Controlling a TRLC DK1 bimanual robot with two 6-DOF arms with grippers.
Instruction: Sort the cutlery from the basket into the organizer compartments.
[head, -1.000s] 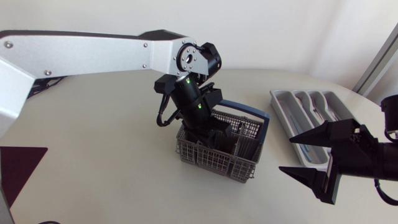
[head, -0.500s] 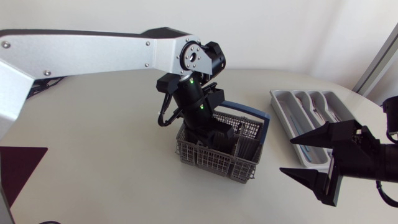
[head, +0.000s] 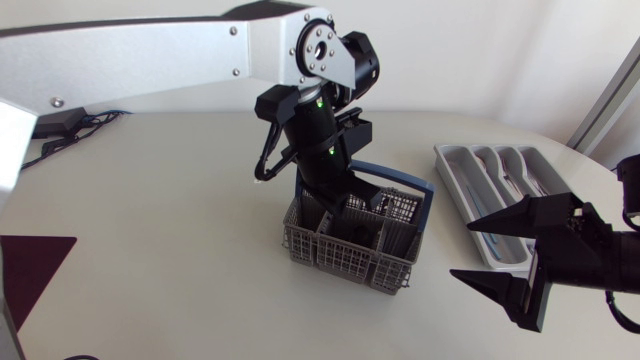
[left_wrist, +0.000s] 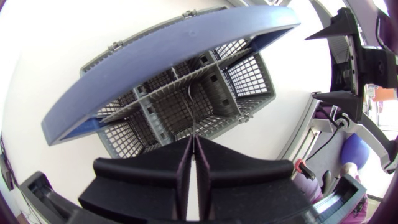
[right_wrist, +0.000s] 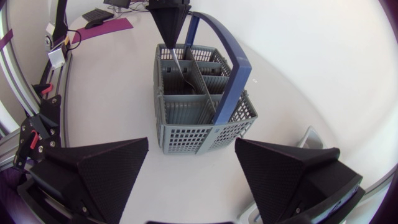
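The left arm's fingers (left_wrist: 158, 167) are pressed narrowly together, and a thin silver piece of cutlery (left_wrist: 191, 118) is pinched at its upper end between their tips. Its kind cannot be told, since only a slim shaft is shown. It hangs straight below the fingertips with its long axis close to upright. Its lower end is seen inside a middle compartment of the grey plastic lattice basket (head: 345, 262), which stands on the pale table (head: 150, 220). The lift is therefore judged not yet finished. The basket's arched blue handle (head: 432, 195) spans the basket just beside the hanging piece, on the side toward the grey moulded organizer tray (head: 445, 160). The tray lies well apart from the basket, toward the right arm. A clean rise along the piece's own axis is judged to be needed before any sideways carry, or the handle or the lattice could be caught. The right arm's fingers (right_wrist: 93, 168) are spread wide with nothing between them. They are placed near the organizer's near end and are closer to it than the left arm's, though the piece is held by the left.
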